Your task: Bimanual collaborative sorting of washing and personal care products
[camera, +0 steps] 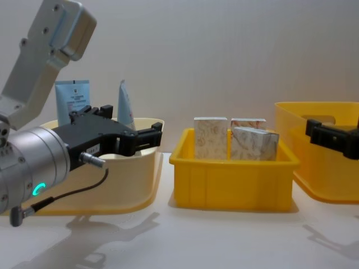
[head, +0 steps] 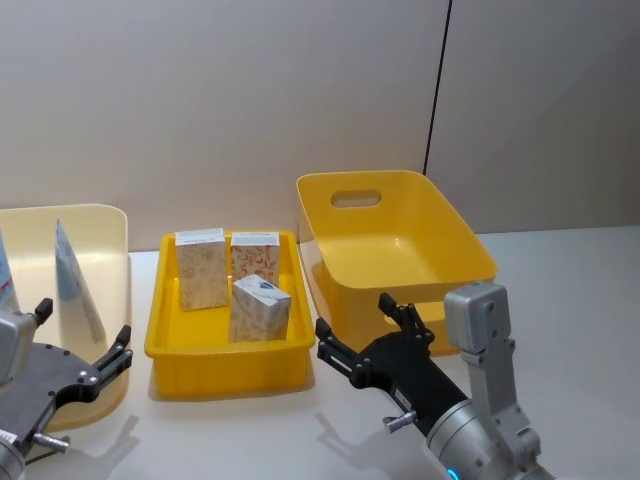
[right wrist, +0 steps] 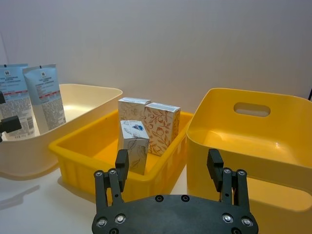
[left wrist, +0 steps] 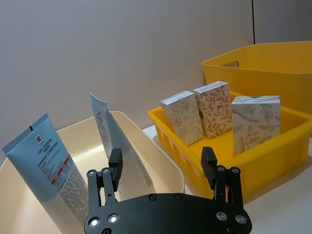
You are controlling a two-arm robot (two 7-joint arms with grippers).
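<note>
Though apart, cartons (right wrist: 160, 127) beyond right gripper (right wrist: 167, 161)

We find the left tube (head: 3, 270) cut off by the head view's edge. The cream bin (camera: 141, 168) hides both tubes' lower ends, and their print is too small to read.

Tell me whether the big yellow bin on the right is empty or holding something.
Empty. The big yellow bin has a bare floor in the head and right wrist views.
</note>
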